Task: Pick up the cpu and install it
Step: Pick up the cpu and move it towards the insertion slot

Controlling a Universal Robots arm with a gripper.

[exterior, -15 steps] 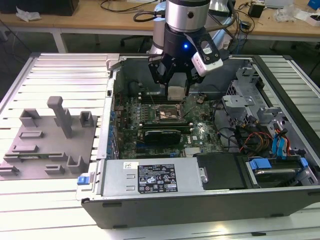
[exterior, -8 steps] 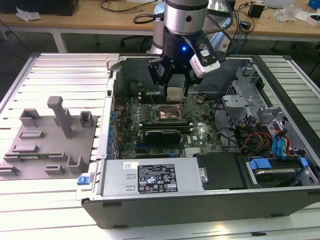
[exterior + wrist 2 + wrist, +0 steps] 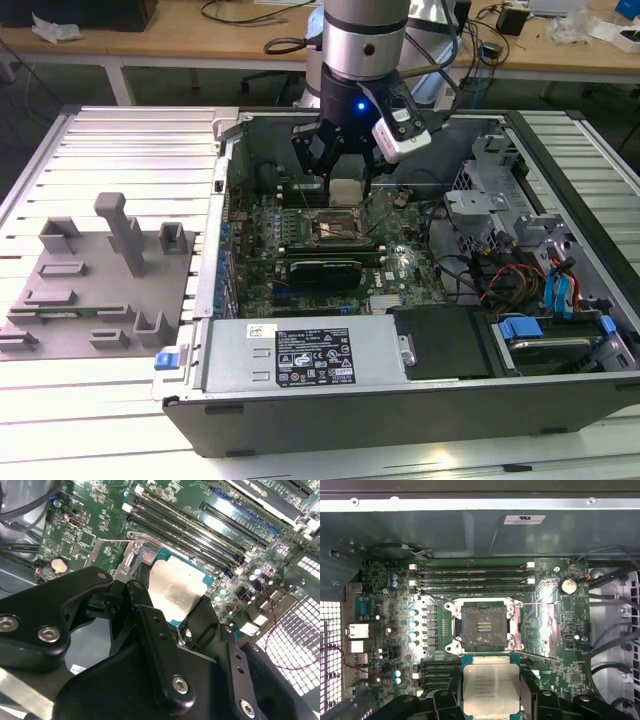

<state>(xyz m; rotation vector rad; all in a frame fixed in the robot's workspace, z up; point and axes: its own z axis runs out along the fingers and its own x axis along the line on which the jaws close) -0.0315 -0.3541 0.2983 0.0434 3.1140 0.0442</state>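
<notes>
We note the cpu (image 3: 490,686) clamped at two opposite edges between the fingers (image 3: 207,617) of the gripper (image 3: 346,182), silver top facing up. It hangs above the motherboard (image 3: 400,262), just beside the uncovered socket (image 3: 484,626), not seated. The grey blocks (image 3: 110,270) lie outside the case (image 3: 420,405), at the exterior view's left.

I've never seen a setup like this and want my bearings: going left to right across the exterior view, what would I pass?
Grey plastic blocks → the computer case's side wall → the gripper holding the cpu → the metal drive cage → the blue connectors.
</notes>
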